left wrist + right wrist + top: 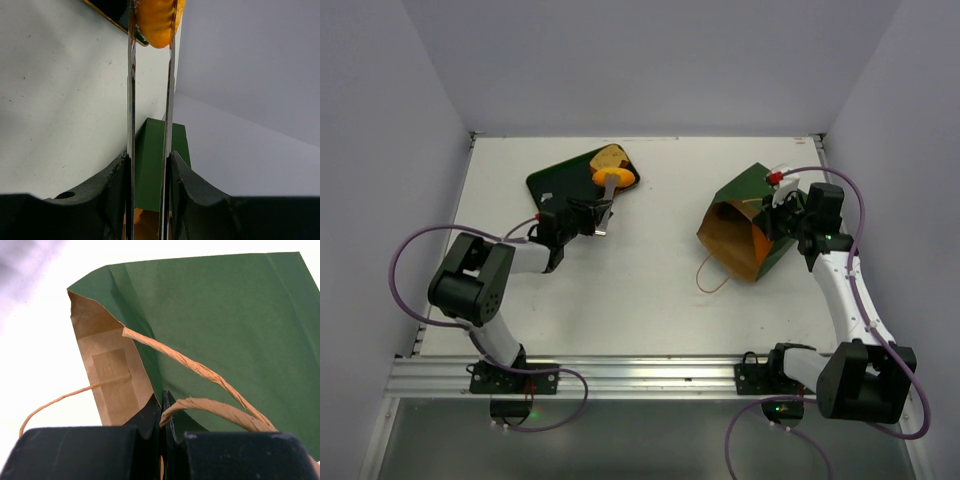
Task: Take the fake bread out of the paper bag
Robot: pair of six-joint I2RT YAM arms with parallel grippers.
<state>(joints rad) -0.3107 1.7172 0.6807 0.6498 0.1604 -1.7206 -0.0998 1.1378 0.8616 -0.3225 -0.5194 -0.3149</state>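
Observation:
My left gripper (582,216) (150,161) is shut on a pair of metal tongs (608,196) (131,90). The tong tips pinch an orange-yellow roll of fake bread (618,178) (157,22) over the dark green tray (560,180). A tan bread piece (609,156) lies on the tray's far corner. The paper bag (748,225) (225,315) lies tipped on its side at the right, its brown mouth facing the lower left. My right gripper (783,208) (163,402) is shut on the bag's rim beside a string handle (200,371). No bread shows inside the bag.
The bag's other string handle (705,277) trails loose on the white table (650,290). Grey walls close the table on the left, far and right sides. Past the tongs in the left wrist view, the green bag (152,145) shows in the distance.

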